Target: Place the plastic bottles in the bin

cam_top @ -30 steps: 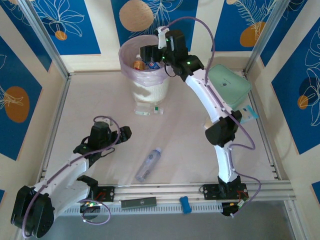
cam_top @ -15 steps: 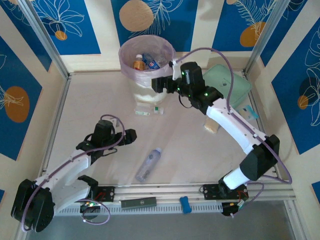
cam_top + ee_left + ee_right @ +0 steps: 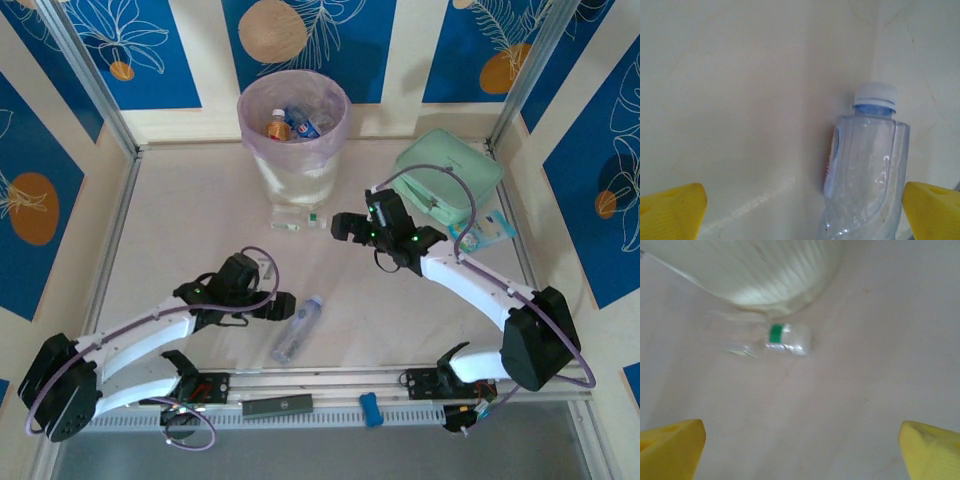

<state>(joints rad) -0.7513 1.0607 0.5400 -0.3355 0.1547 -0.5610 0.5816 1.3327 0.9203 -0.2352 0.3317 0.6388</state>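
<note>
One clear plastic bottle (image 3: 298, 328) with a white cap lies on the table near the front. My left gripper (image 3: 286, 306) is open just left of its neck. In the left wrist view the bottle (image 3: 867, 165) lies between the yellow fingertips (image 3: 672, 210), close to the right one and untouched. The white bin (image 3: 293, 165) with its pink liner stands at the back, with several bottles (image 3: 287, 123) inside. My right gripper (image 3: 344, 226) hangs open and empty over the table, right of the bin's foot (image 3: 755, 275).
A clear plastic bottle with a green band lies in front of the bin, ahead of the right gripper. A mint green pouch (image 3: 447, 178) and a flat packet (image 3: 480, 232) sit at the back right. Metal rails border the table.
The right arm has drawn back from over the bin and come down toward the table, its jaws opening wide. The left arm has reached right, up to the lying bottle.
</note>
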